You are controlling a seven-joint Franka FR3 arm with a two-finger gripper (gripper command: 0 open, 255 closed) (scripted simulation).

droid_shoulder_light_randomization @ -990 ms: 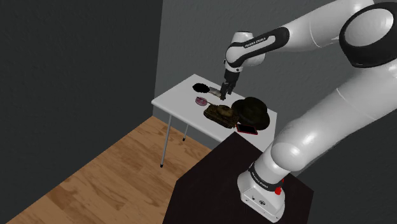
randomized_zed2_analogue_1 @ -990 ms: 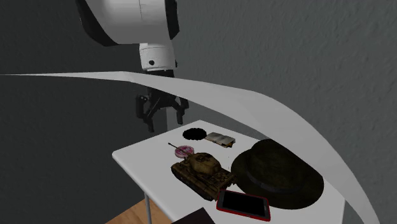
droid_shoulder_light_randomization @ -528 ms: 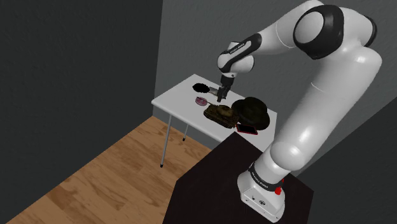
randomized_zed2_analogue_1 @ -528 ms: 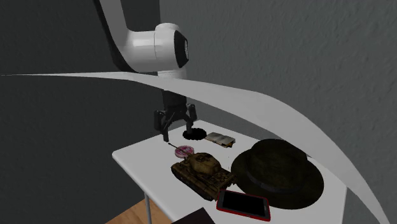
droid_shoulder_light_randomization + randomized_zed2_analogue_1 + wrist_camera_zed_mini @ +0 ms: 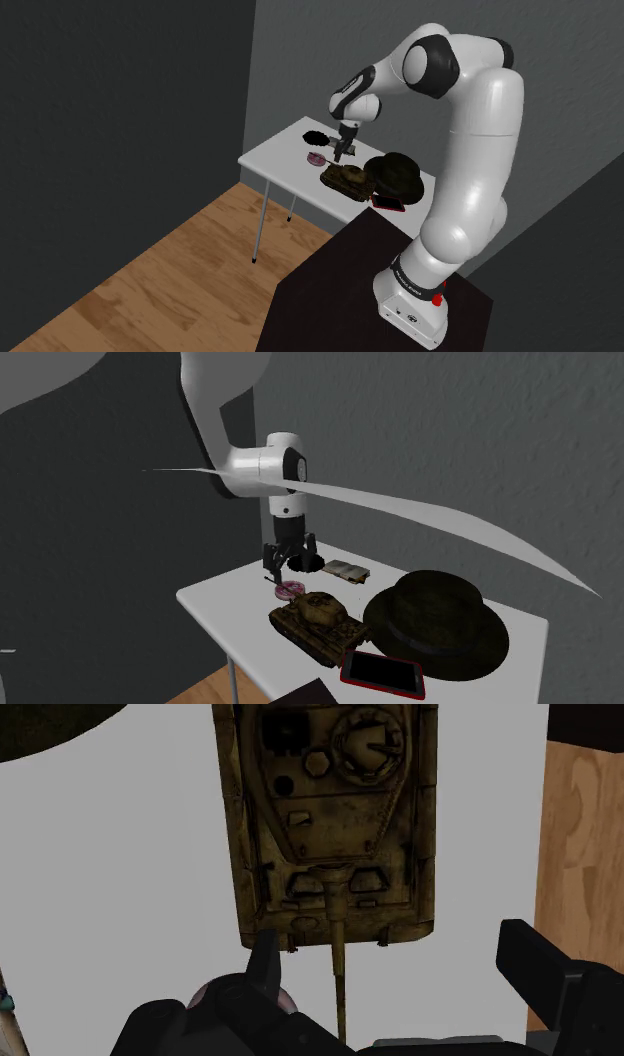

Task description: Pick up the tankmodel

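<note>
Stage: approach, nothing grasped yet | Pincer: all-black two-finger gripper (image 5: 288,563) hangs over the white table (image 5: 215,602), fingers spread, empty | Target: olive-brown tank model (image 5: 314,616) rests on the table beside a dark brimmed hat (image 5: 436,622), barrel toward the gripper, untouched | Left: descend, clasp hull, lift.

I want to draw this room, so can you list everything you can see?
table: one, white, by the grey wall
tank: one, brownish green, on the table
hat: one, dark, beside the tank
tablet: one, red rim with black screen, by the hat's brim
round thing: one, pink, near the tank's barrel
open book: one, pale pages, behind the tank
frilly disc: one, black, at the table's far end
floor: wooden, brown
stand: one, dark box
arm: one, white
pincer: one, black, open, above the pink round thing
</note>
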